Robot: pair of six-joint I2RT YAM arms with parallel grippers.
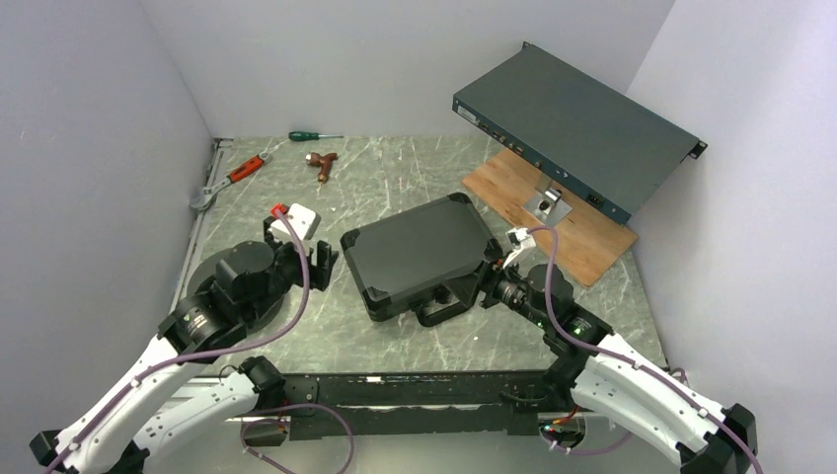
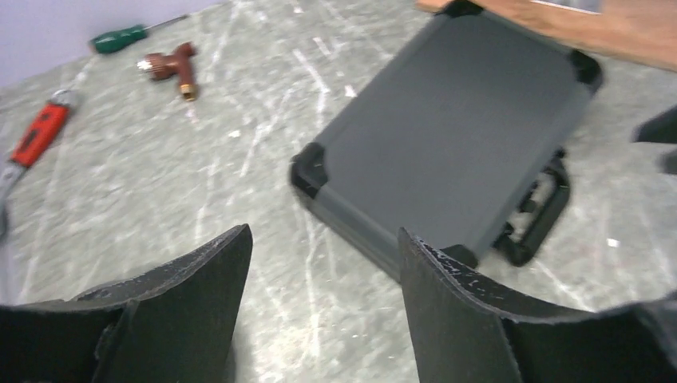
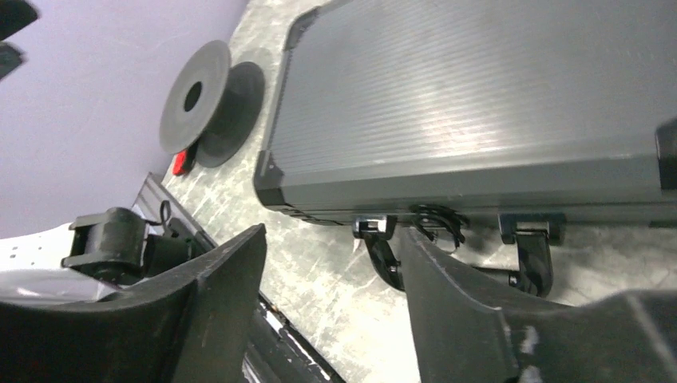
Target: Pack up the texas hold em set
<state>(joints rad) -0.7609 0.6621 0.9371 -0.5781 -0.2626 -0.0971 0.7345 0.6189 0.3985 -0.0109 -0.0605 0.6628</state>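
Note:
The texas hold em set's black case (image 1: 419, 252) lies shut and flat in the middle of the table, its handle (image 1: 439, 308) toward the arms. My left gripper (image 1: 321, 259) hovers just off the case's left corner, open and empty. The left wrist view shows its gripper (image 2: 321, 239) over bare table, with the case (image 2: 455, 120) ahead and to the right. My right gripper (image 1: 492, 265) sits at the case's right near side. In the right wrist view that gripper (image 3: 334, 235) is open with nothing in it, just short of the case (image 3: 479, 104) and beside the handle (image 3: 527, 263).
A long grey-green rack box (image 1: 577, 128) leans against the back right wall over a wooden board (image 1: 582, 232). At the back left lie a green screwdriver (image 1: 314, 136), a brown fitting (image 1: 321, 163) and a red-handled wrench (image 1: 232, 178).

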